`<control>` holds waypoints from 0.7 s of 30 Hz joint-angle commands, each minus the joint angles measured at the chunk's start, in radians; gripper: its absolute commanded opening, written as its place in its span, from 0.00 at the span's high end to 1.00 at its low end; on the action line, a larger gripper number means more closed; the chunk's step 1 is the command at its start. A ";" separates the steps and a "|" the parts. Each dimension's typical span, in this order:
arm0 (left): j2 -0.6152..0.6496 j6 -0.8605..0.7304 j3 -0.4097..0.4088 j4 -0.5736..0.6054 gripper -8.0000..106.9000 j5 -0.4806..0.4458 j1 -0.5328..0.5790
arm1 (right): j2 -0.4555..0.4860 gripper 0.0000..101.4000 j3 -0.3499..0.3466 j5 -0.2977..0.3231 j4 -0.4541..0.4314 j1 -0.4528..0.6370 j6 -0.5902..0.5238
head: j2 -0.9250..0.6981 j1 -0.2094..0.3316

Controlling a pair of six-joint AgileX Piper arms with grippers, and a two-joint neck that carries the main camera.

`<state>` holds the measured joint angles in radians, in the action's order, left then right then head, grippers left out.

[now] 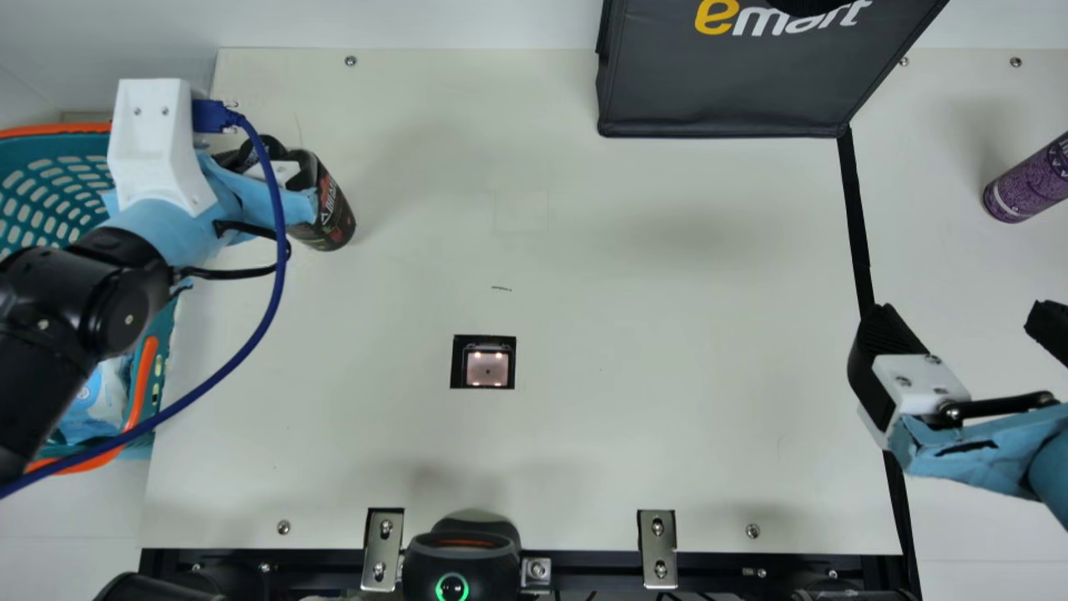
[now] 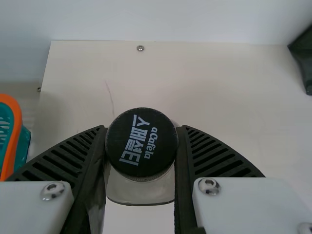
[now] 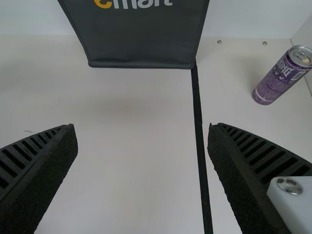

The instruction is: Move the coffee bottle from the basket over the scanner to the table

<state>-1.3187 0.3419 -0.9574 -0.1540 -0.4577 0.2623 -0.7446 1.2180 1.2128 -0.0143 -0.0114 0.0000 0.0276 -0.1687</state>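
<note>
**Bottle held at ten o'clock, scanner next**

Main view, looking down: the left gripper [image 2: 141,128] holds the coffee bottle [image 1: 334,209] over the counter [image 1: 667,434] at ten o'clock, just beside the basket [image 1: 52,130]. In the left wrist view, its two ribbed fingers are closed on either side, parted only by the width of the black cap. Whether the base touches the counter, I cannot tell. The right gripper [image 3: 141,127] waits at three o'clock, wide apart, holding nothing.

The bottle seems to be out of the basket, so the step in hand is likely the carry to the scanner [image 1: 487,368], the lit square near the middle. From the bottle, that lies between four and five o'clock. Best to lift a little first, so the base does not scrape, then travel smoothly with the squeeze firm and even. The grip is high, near the cap, so a quick start or stop could make the body swing. Over the scanner, go slowly and turn the code toward the glass; which side carries it, I cannot tell. Afterwards, lower the bottle upright onto the counter and let go only once the base sits flat.
</note>
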 commanded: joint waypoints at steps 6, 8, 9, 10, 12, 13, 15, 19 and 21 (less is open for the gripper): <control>0.051 0.151 -0.061 -0.090 1.00 -0.172 0.097 | 0.000 0.06 0.000 0.000 0.000 0.000 0.000 | 0.000 0.030; 0.062 0.191 -0.075 -0.112 1.00 -0.214 0.131 | 0.000 0.06 0.000 -0.001 0.000 0.000 0.000 | 0.000 0.030; 0.066 0.212 -0.081 -0.124 1.00 -0.234 0.150 | 0.000 0.06 0.000 -0.001 0.000 0.000 0.000 | 0.000 0.030; 0.071 0.231 -0.087 -0.133 1.00 -0.253 0.168 | 0.000 0.06 0.000 -0.001 0.000 0.000 0.000 | 0.000 0.030; 0.078 0.269 -0.098 -0.154 1.00 -0.288 0.208 | 0.000 0.06 0.000 -0.001 0.000 0.000 0.000 | 0.000 0.030; 0.082 0.286 -0.102 -0.163 1.00 -0.304 0.227 | 0.000 0.06 0.000 -0.001 0.000 0.000 0.000 | 0.000 0.030; 0.087 0.323 -0.110 -0.182 1.00 -0.333 0.268 | 0.000 0.06 0.000 -0.001 0.000 0.000 0.000 | 0.000 0.030; 0.098 0.389 -0.118 -0.213 1.00 -0.382 0.349 | 0.000 0.06 0.000 -0.001 0.000 0.000 0.000 | 0.000 0.030; 0.103 0.421 -0.121 -0.228 1.00 -0.403 0.392 | 0.000 0.06 0.000 -0.001 0.000 0.000 0.000 | 0.000 0.030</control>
<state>-1.2180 0.7370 -1.0771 -0.3743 -0.8483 0.6151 -0.7446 1.2180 1.2120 -0.0143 -0.0114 0.0000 0.0276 -0.1687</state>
